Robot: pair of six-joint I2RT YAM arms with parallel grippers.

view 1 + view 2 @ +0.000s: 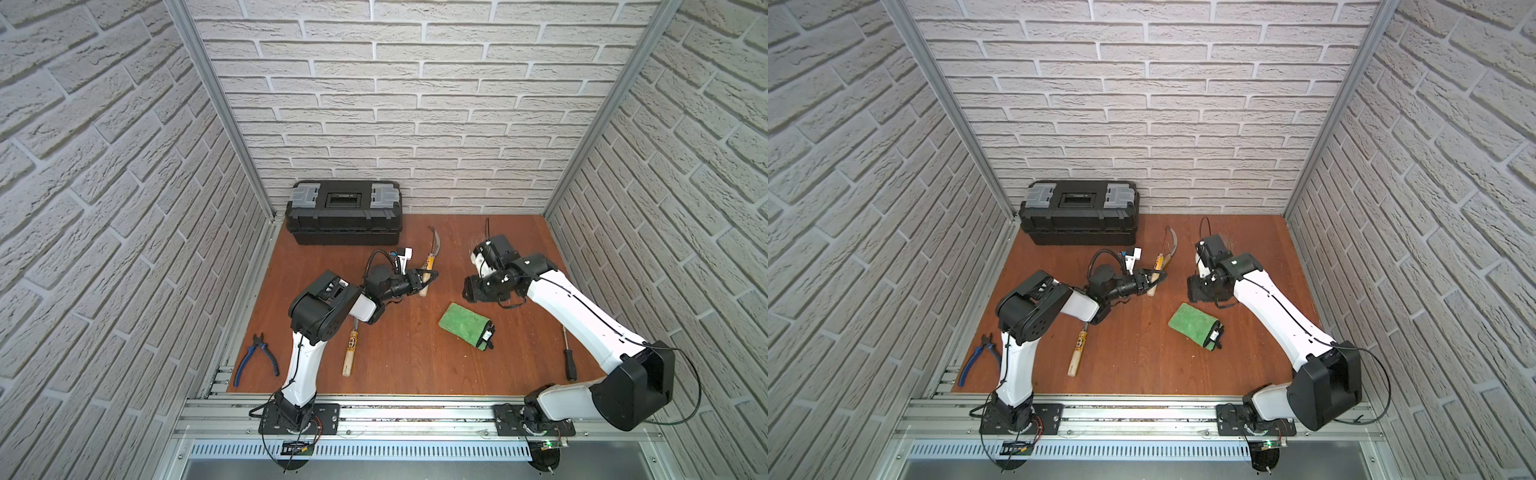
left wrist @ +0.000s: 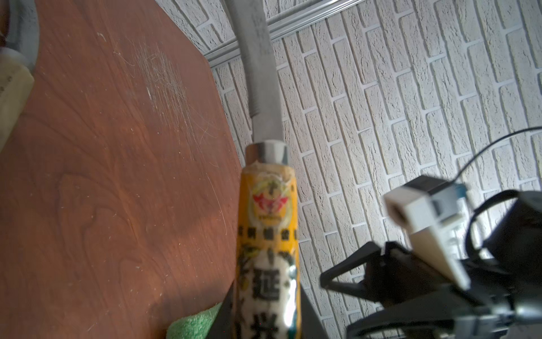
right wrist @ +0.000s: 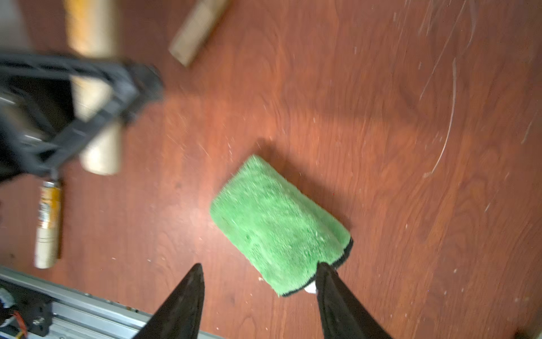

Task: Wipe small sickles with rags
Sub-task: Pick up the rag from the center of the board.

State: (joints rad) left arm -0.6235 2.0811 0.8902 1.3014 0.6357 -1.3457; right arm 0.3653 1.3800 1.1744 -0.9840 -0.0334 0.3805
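Jaws of the left gripper (image 1: 427, 277) pinched tight on the pale wooden handle of the held sickle (image 2: 268, 234), gripping partway along with the butt end sticking out toward the near side. Grey blade angled up toward the far wall, its tip cut off by the frame edge in the left wrist view.

Jaws of the right gripper (image 3: 261, 266) spread apart, with nothing between them, poised over the black-edged end of the green rag (image 1: 465, 324). Rag flat on the wooden table (image 1: 415, 365), right of centre. One fingertip (image 3: 324, 274) overlapping that rag end; cannot tell whether touching or just above.

Second sickle (image 3: 199, 29) on the table just beyond the held one, only part of its handle in frame and blurred. In both top views hard to separate from the held one. Third sickle (image 1: 349, 353) lying near the left arm's base, with its handle visible and its blade hidden under the arm.

Screwdriver (image 1: 568, 361) at the near right, partly covered by the right arm. Blue-handled pliers (image 1: 257, 359) at the near left edge. Black toolbox (image 1: 343, 212) shut against the far wall.
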